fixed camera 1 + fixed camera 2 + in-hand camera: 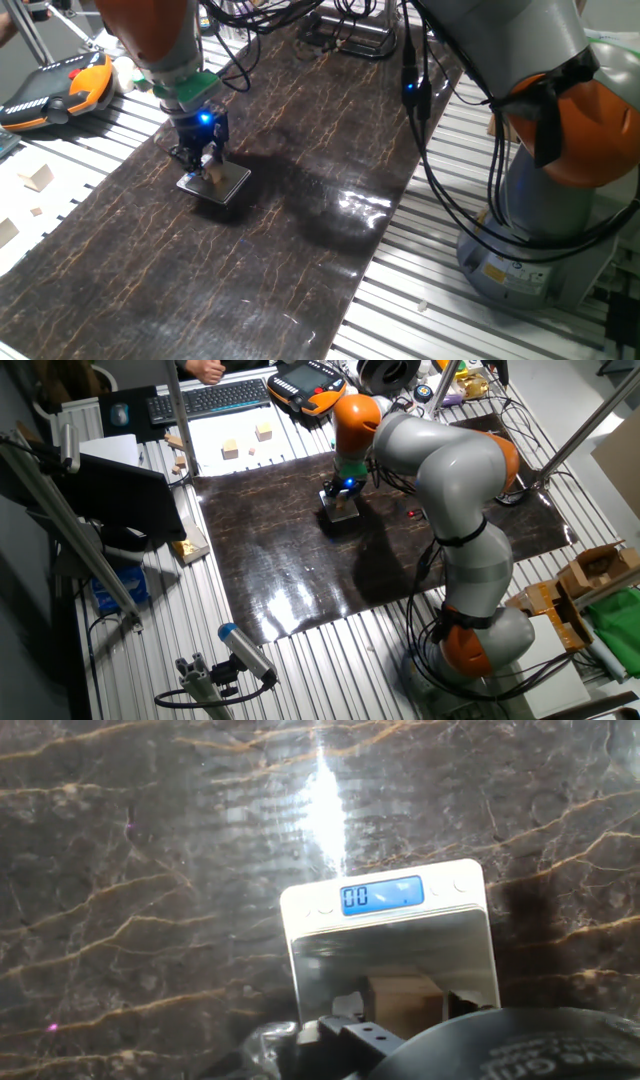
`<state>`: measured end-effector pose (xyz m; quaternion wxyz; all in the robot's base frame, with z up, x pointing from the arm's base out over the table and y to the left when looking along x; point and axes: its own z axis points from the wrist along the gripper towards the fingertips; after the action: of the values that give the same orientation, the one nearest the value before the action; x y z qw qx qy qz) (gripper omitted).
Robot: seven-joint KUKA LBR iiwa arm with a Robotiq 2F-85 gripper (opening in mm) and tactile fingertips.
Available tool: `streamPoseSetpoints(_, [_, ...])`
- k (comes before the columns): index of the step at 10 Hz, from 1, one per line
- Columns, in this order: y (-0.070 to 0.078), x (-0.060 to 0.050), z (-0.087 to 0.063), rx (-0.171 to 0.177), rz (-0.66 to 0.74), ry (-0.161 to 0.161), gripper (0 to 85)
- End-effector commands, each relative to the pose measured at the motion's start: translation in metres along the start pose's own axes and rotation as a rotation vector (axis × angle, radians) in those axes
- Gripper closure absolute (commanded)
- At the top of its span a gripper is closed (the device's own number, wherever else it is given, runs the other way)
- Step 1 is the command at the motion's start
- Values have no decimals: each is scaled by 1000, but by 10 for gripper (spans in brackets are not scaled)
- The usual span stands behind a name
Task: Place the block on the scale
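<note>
The task looks close to its end: the block [403, 1000] sits at the near edge of the scale's [390, 935] shiny platform in the hand view, its tan face showing just above the claw's dark housing, and the scale's blue display reads what looks like zeros, which suggests, as a judgement only, that the cube's weight is too slight to register. In one fixed view the claw [203, 160] hangs directly over the scale [215, 183], fingers pointing down onto the platform, with a small tan patch that I take to be the block [212, 173] between the fingertips. The scale lies on the dark marbled mat, left of the mat's middle in that view, with the slatted bench [420, 290] around the mat. In the other fixed view the claw [343, 495] is low over the scale [341, 512] near the far side of the mat, and the tan block can be seen as a small patch under it there. Whether the claw is gripping the cube or has parted from it I cannot tell; the contact is not clear in the hand view and too small to make out in the fixed views. What seems left is to let go, if that is not done, and lift clear without dragging the cube off the plate.
</note>
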<state>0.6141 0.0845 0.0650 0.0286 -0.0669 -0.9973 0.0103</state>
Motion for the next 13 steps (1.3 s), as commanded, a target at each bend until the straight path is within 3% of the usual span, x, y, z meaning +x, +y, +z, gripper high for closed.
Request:
streamPoseSetpoints(1, [-3,0,-7,1,-8,8,313])
streamPoseSetpoints(5, [-20,14,-43,16,-61,29,550])
streamPoseSetpoints(8, [-38,31,-71,18,-119,47,830])
streamPoseSetpoints(10, [-54,43,-88,30,-170,38,830])
streamPoseSetpoints(13, [-72,52,-96,44,-220,9,830])
